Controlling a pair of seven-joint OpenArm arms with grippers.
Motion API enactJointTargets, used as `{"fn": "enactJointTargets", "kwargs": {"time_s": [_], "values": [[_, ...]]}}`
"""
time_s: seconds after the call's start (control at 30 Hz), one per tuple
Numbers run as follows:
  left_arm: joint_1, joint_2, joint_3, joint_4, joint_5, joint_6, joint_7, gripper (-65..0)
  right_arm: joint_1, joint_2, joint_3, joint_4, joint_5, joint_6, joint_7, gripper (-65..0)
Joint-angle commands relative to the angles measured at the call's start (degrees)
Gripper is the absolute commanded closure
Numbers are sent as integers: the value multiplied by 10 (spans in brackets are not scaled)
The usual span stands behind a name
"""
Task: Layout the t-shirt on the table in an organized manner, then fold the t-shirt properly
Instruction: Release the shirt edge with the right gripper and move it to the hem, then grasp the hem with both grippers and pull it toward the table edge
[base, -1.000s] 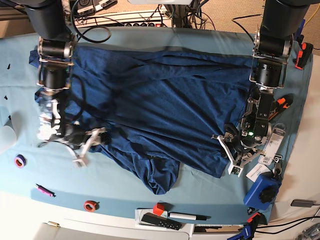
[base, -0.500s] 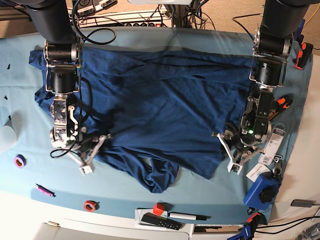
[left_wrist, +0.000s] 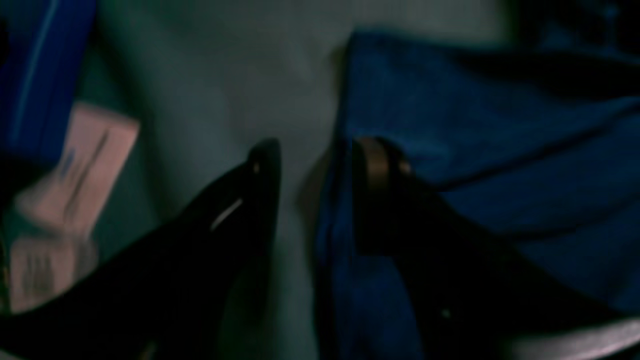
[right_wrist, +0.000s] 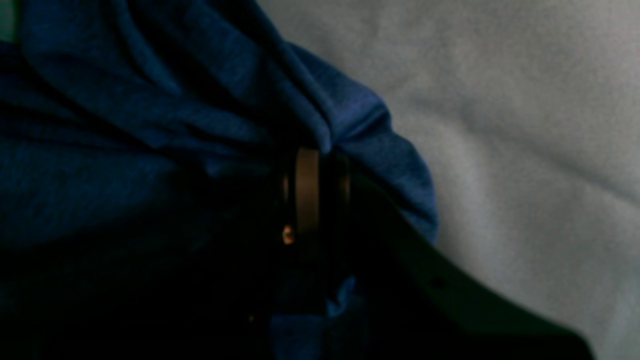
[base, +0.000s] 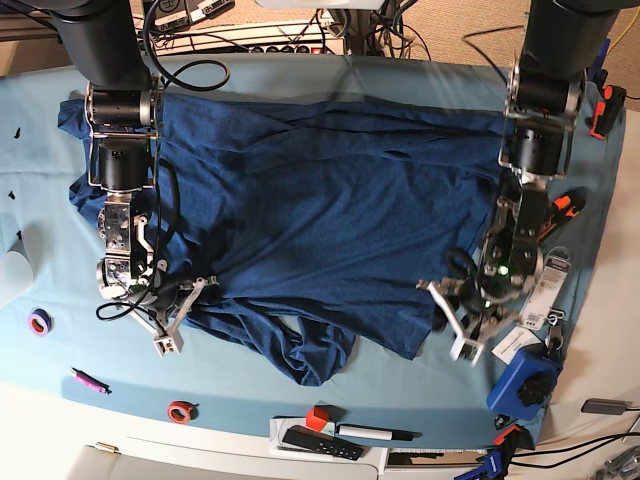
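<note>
Across the tabletop (base: 330, 75), draped in light teal cloth, the t-shirt (base: 330, 210) is lying spread wide, its upper edge running along the far side and its lower hem bunching into a rumpled fold near the front middle. Going from left to right as I am looking at it, a small purple ring (base: 40, 322) is sitting near the left edge, with a pink marker (base: 88, 380) and an orange tape roll (base: 181, 411) lying further forward.

Next the right gripper (base: 183, 305) is reaching down at the shirt's lower left corner. Its jaws are pinching the navy fabric: in the right wrist view the right gripper (right_wrist: 315, 160) is clenched tight on a gathered fold, with cloth bulging out just above the tips.

Near the front edge, a red cube (base: 317, 417), a black remote (base: 322, 442) and a black pen (base: 375, 433) are lying close together.

Further right, the left gripper (base: 452, 322) is hovering at the shirt's lower right edge. Its jaws are standing apart. The left wrist view, dim and blurred, is showing one finger over bare teal cloth and the other over the shirt, so the left gripper (left_wrist: 312, 155) is straddling the hem, gripping nothing. Beyond it, white paper tags (base: 530, 300) and a blue device (base: 522, 382) are resting by the right edge.
</note>
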Motion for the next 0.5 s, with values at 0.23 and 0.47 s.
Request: {"fn": "enactJointTargets", "kwargs": {"time_s": [0.23, 0.47], "values": [[-113, 2, -3, -158, -63, -1, -69, -376, 20, 5, 2, 8, 0, 1, 6, -15], [-144, 4, -3, -265, -180, -59, -38, -376, 20, 4, 2, 8, 0, 1, 8, -15]]}}
